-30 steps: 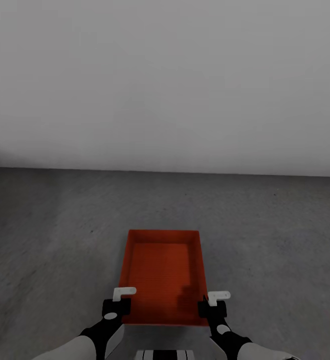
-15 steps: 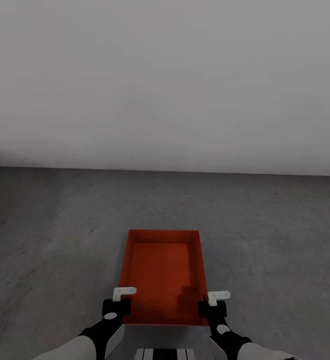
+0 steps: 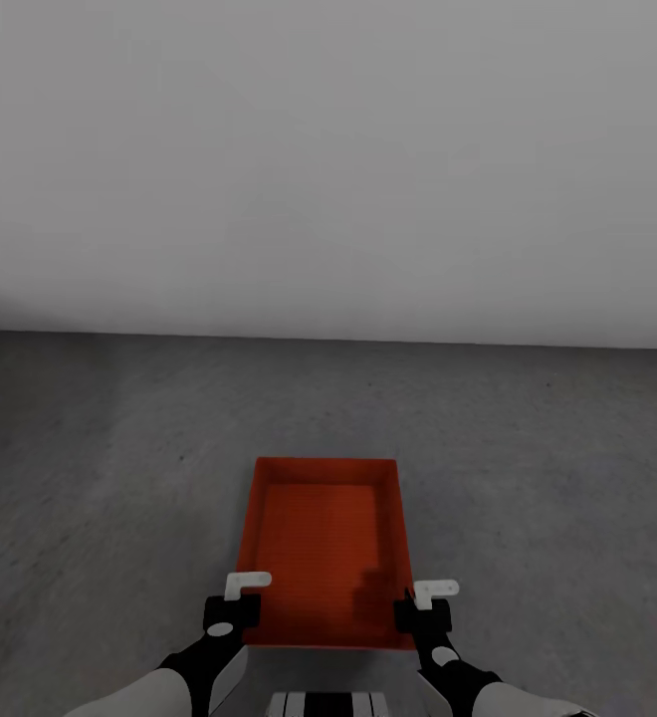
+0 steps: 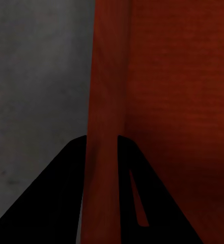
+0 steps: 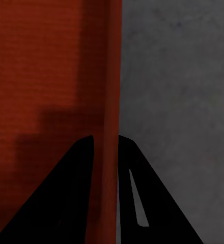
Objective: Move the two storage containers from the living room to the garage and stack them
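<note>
Gripping opposite long walls, both grippers held one red-orange rectangular open-top storage container [image 3: 327,548] low over the dark grey rough concrete floor [image 3: 100,468], well short of the plain light grey wall [image 3: 328,159] behind it. The left gripper [image 3: 234,607] sat at the container's left wall near its closest corner, and the left wrist view showed that thin wall [image 4: 104,152] running between the dark fingers [image 4: 56,198], clamped. The right gripper [image 3: 423,609] mirrored it on the right wall, whose edge [image 5: 109,152] likewise passed between its fingers [image 5: 51,198], pinched tight. Whether the box's bottom touched the concrete, I could not tell.
</note>
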Motion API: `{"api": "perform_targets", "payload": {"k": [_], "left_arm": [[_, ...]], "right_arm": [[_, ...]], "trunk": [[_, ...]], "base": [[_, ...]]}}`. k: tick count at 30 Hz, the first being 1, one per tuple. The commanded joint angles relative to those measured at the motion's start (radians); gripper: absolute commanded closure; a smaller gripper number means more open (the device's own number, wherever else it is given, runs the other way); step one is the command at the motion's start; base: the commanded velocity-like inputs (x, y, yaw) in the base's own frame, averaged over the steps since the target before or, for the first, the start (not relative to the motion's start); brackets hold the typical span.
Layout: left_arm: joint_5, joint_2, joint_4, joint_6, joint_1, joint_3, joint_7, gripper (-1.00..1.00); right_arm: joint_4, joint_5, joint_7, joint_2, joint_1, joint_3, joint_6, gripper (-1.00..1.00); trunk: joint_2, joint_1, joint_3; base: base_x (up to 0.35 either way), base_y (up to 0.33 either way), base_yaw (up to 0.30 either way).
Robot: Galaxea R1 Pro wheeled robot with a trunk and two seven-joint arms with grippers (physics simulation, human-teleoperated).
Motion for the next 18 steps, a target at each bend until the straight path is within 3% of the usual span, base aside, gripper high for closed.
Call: {"api": "perform_targets", "payload": {"k": [1, 18], "left_arm": [[0.011, -0.001, -0.013, -0.003, -0.001, 0.079, 0.034, 1.0], [0.011, -0.001, -0.013, -0.003, -0.001, 0.078, 0.034, 1.0]], "right_arm": [[0.0, 0.014, 0.007, 0.001, 0.0, -0.028, 0.006, 1.0], [0.0, 0.014, 0.007, 0.001, 0.0, -0.028, 0.006, 1.0]], "trunk": [[-0.008, 0.004, -0.004], [-0.008, 0.004, -0.004]], "base": [[0.0, 0.0, 0.0], [0.0, 0.0, 0.0]]}}
